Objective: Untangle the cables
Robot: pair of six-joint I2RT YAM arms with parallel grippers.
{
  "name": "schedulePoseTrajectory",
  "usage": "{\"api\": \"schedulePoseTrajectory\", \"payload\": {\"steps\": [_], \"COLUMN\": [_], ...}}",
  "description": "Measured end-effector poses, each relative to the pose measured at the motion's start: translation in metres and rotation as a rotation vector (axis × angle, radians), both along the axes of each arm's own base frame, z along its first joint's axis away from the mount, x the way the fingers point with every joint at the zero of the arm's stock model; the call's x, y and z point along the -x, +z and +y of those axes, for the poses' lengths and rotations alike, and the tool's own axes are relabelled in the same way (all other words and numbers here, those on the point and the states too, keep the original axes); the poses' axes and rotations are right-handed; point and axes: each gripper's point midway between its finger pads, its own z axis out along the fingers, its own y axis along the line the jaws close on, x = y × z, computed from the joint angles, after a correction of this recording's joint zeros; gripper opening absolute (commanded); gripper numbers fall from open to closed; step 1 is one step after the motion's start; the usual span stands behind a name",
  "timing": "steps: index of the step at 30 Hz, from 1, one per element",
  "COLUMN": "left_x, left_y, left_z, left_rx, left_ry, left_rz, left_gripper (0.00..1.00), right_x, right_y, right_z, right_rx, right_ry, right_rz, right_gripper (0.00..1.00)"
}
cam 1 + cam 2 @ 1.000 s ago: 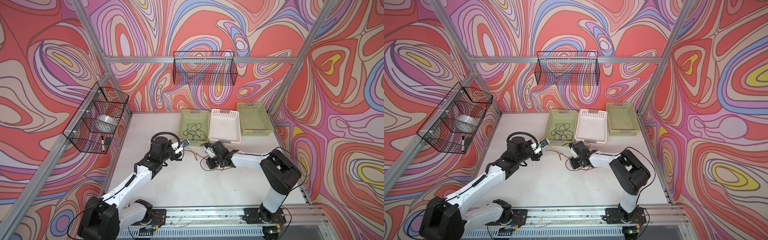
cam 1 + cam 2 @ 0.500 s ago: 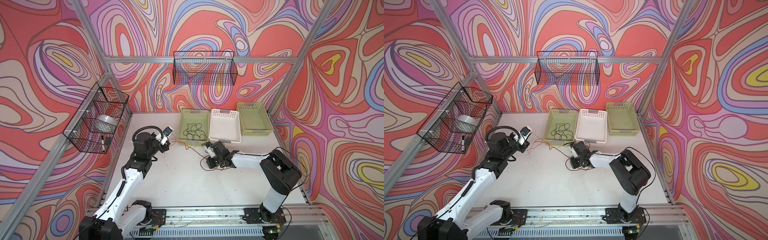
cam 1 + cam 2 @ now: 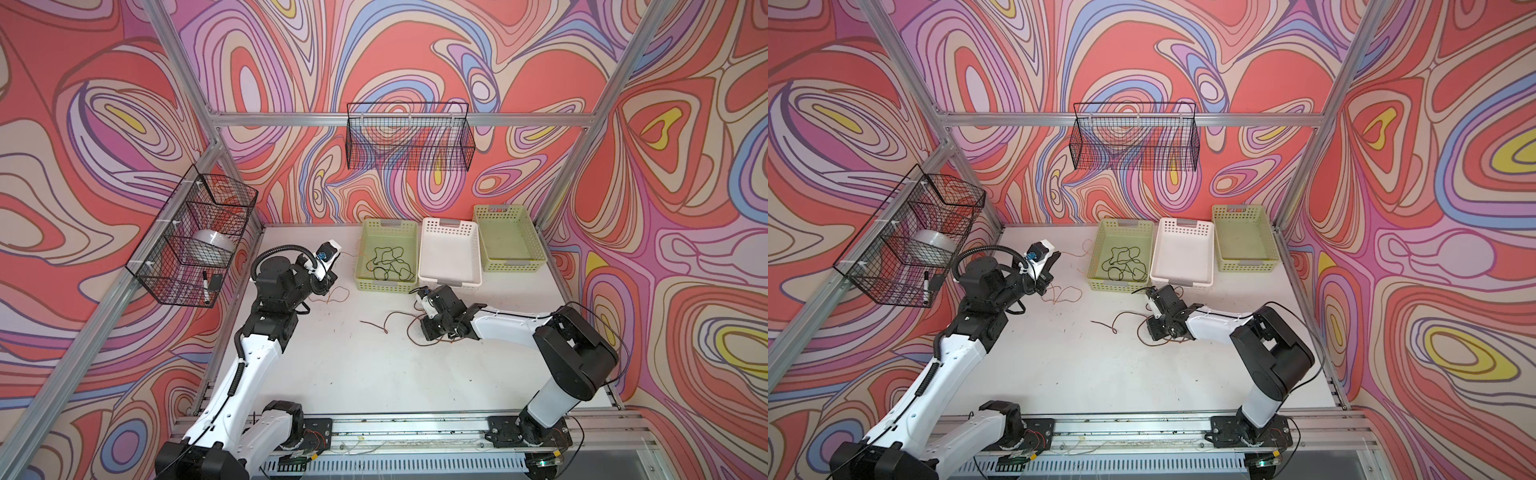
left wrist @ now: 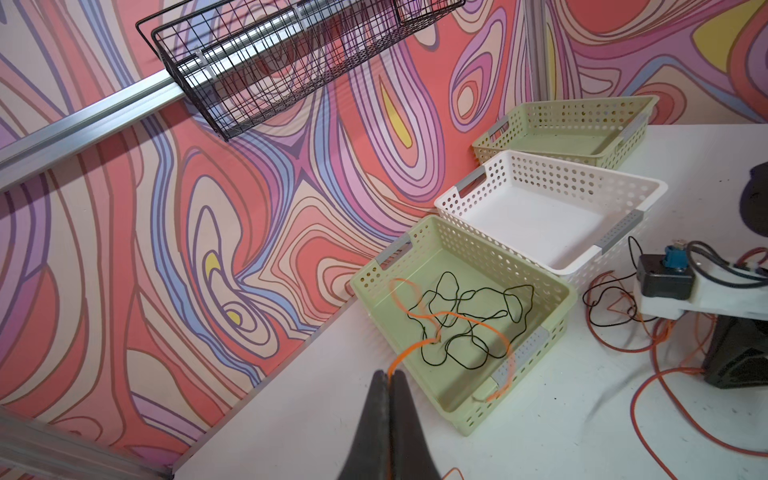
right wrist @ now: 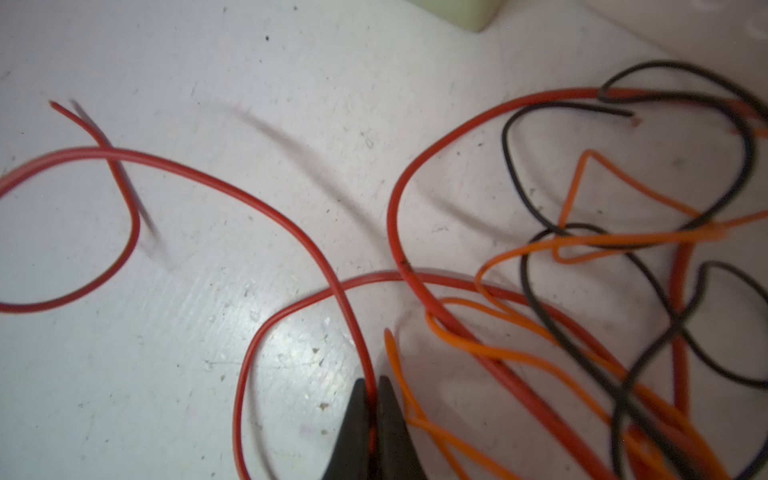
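Bright, even overhead light in both top views, sharp, shadows on the table (image 3: 353, 374) faint. Frame posts (image 3: 183, 54) splay at the edges, wide-angle. Left wrist cam: orange cable (image 4: 505, 353) just ahead of the left gripper fingers (image 4: 376, 419) smears w/ motion blur, fingers dark & soft. Right wrist cam: v. close, glare patch on the tabletop beside the right gripper fingers (image 5: 357, 419). Red cable (image 5: 257, 203) beyond them blurry, pale doubled shadow at its tip.
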Motion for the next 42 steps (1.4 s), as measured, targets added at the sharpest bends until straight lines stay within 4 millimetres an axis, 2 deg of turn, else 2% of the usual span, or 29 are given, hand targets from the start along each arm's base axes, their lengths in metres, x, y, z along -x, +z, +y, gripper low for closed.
{"api": "schedulePoseTrajectory", "payload": {"steps": [3,5,7,11,13,16,26,30,32,37,42], "left_x": [0.000,-0.001,-0.002,0.001,0.004,0.008,0.026,0.033,0.037,0.049,0.057], "left_y": [0.004,0.012,0.027,0.060,0.071,0.077,0.080,0.083,0.085,0.088,0.092], "left_z": [-0.003,-0.004,-0.007,-0.013,-0.018,-0.029,-0.075,-0.090,-0.097,-0.114,-0.123], "left_rx": [0.014,0.023,0.034,0.056,0.067,0.073,0.075,0.078,0.080,0.082,0.075], "left_ry": [-0.019,-0.023,-0.037,-0.083,-0.115,-0.169,-0.362,-0.425,-0.455,-0.523,-0.563], "left_rz": [0.005,0.003,-0.016,-0.068,-0.082,-0.075,-0.018,-0.014,-0.012,-0.009,-0.011], "left_gripper": [0.00,0.00,0.00,0.00,0.00,0.00,0.00,0.00,0.00,0.00,0.00], "right_x": [-0.001,-0.001,-0.002,-0.004,-0.008,-0.015,-0.026,-0.031,-0.034,-0.038,-0.049], "right_y": [0.002,0.002,0.003,0.016,0.034,0.069,0.184,0.222,0.235,0.246,0.239], "right_z": [0.001,0.001,0.001,0.004,0.008,0.016,0.039,0.044,0.047,0.052,0.053], "right_rx": [0.006,0.008,0.007,-0.017,-0.050,-0.112,-0.321,-0.382,-0.407,-0.464,-0.490], "right_ry": [0.017,0.021,0.022,0.034,0.039,0.048,0.115,0.123,0.125,0.121,0.094], "right_rz": [-0.009,-0.012,-0.015,-0.048,-0.090,-0.166,-0.407,-0.489,-0.517,-0.534,-0.511], "right_gripper": [0.04,0.11,0.22,0.34,0.38,0.43,0.52,0.56,0.58,0.58,0.57]}}
